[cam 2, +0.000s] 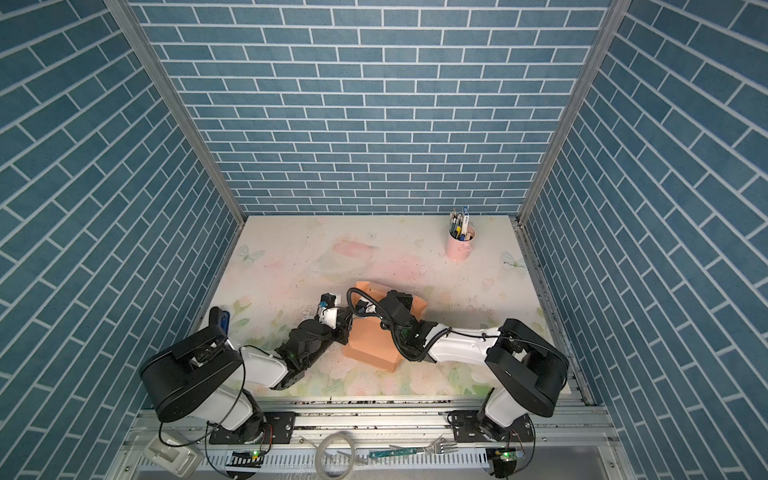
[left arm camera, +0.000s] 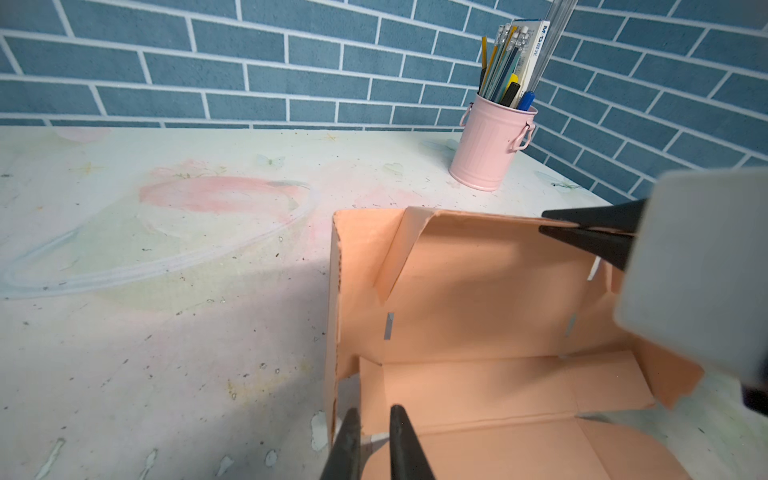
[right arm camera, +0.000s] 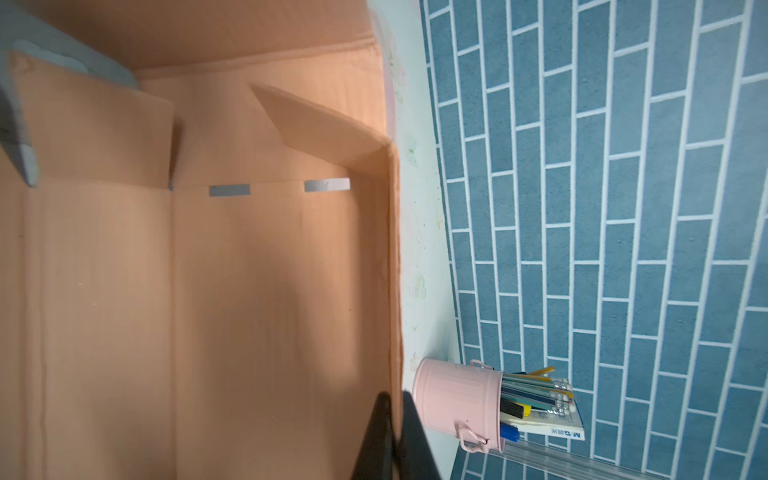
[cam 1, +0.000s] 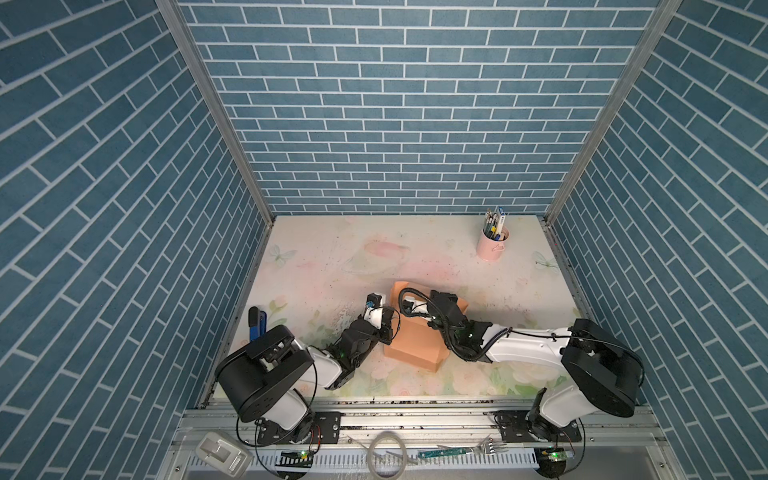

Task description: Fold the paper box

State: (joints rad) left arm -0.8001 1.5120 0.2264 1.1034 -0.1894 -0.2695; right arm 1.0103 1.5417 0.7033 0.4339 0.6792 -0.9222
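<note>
The peach-orange paper box (cam 1: 411,349) (cam 2: 372,345) stands partly folded in the middle of the table, with its far wall and left wall raised and slots along the creases. In the left wrist view my left gripper (left arm camera: 374,411) is at the box's (left arm camera: 478,299) near left corner. It is open by a narrow gap and a small corner flap shows between its fingers without being pinched. My right gripper (right arm camera: 395,415) (left arm camera: 582,230) is shut on the top edge of the far wall (right arm camera: 390,270). In both top views each arm's wrist hides its fingertips.
A pink cup of pens (cam 1: 492,245) (cam 2: 459,247) (left arm camera: 490,145) (right arm camera: 457,399) stands at the back right near the wall. A blue-handled tool (cam 1: 257,322) lies at the table's left edge. A fork (cam 1: 494,446) and a clear ring (cam 1: 388,457) lie on the front rail.
</note>
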